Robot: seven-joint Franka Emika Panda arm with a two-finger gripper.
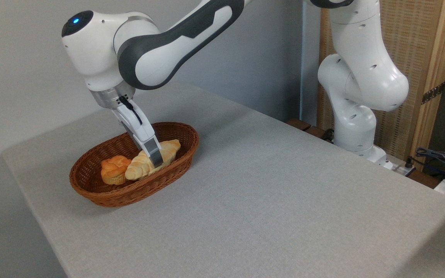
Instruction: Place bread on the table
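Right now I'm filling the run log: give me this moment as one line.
phase: grasping | gripper: down on braided loaf, closure unclear | loaf, bun: in wicker basket | table: no bread yet

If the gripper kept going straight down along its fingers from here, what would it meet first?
The bread: the gripper is already at the loaf's middle, inside the basket. Beyond the loaf would be the basket's floor. Whether the fingers already touch it is unclear.

Brown wicker basket (176, 160); orange-brown knotted bun (114, 169) inside its left end. Wooden screen (419, 58) far right of basket, cables (439, 156) below it.
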